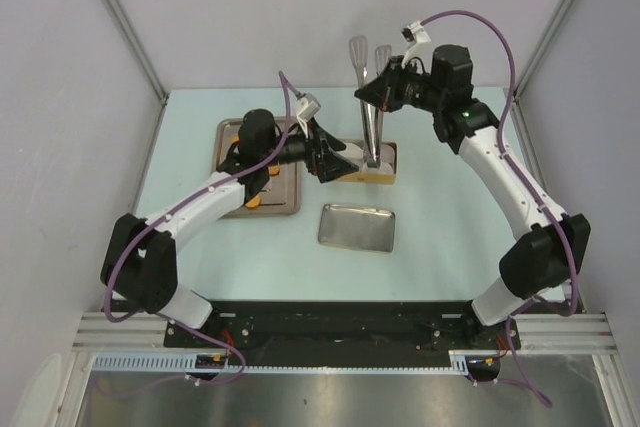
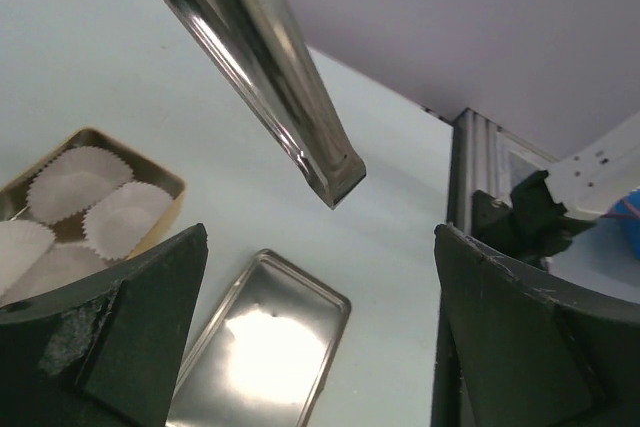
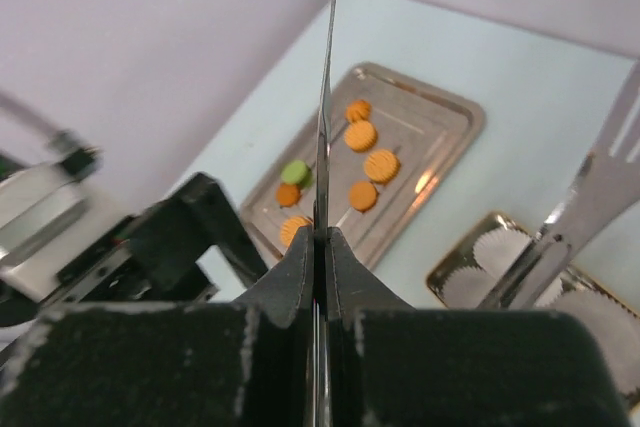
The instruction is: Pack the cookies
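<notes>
So here's where we're at with the cookie packing. Our right pincer (image 3: 322, 237) is clamped shut on a pair of metal tongs (image 1: 372, 117). From the right wrist camera we see one thin arm of the tongs edge-on, pinched between the fingers, with the other arm splayed off to the right. From above, the tongs have their two flat heads pointing toward the far wall and the joined end down over the gold box (image 2: 130, 147).

Our left pincer (image 2: 320, 237) is wide open and holding nothing. In its own wrist view the joined end of the tongs hangs in the space between the fingers without touching either one.

The cookies (image 3: 361, 135) are all on the steel cookie tray (image 3: 460, 112) at the left side of the counter (image 1: 440, 217), mostly under the left arm in the top view. We count six orange ones plus the green cookie (image 3: 295, 172), laid out loosely and lying flat.

The gold box sits just right of that tray and has only white paper liners (image 2: 75, 179) in it. A second, bare steel tray (image 1: 356, 226) lies just in front of the box, nearer the arm bases.
</notes>
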